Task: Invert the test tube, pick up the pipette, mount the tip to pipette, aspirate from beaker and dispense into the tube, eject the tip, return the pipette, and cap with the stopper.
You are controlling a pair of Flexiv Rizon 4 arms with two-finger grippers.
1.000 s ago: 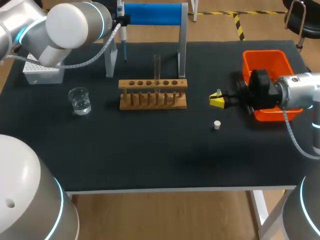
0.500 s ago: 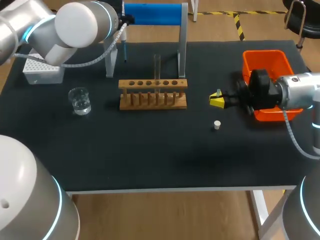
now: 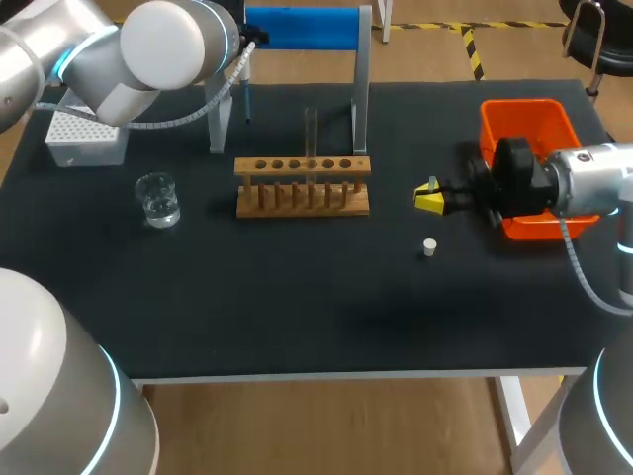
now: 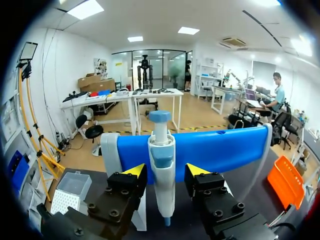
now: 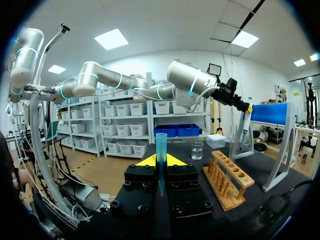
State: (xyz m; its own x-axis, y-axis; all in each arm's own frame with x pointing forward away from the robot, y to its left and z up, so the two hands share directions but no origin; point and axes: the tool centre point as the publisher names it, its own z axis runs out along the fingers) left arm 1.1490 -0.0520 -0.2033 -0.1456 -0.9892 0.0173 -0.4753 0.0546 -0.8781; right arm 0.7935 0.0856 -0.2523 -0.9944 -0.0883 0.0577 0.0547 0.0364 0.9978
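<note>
Left gripper (image 4: 162, 172) tilts downward, 2 fingers apart flanking the hanging pipette (image 4: 161, 150); right gripper (image 5: 160, 161), level, pinches a blue tip (image 5: 160, 147).

I find no writing, label, number or sign that I can read in any view.

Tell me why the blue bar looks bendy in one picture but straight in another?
Left wrist view: the fisheye lens bows the blue bar behind the pipette. Head view: no such lens, so the same bar runs straight. Right wrist view: the stand's post leans and curves too.
</note>
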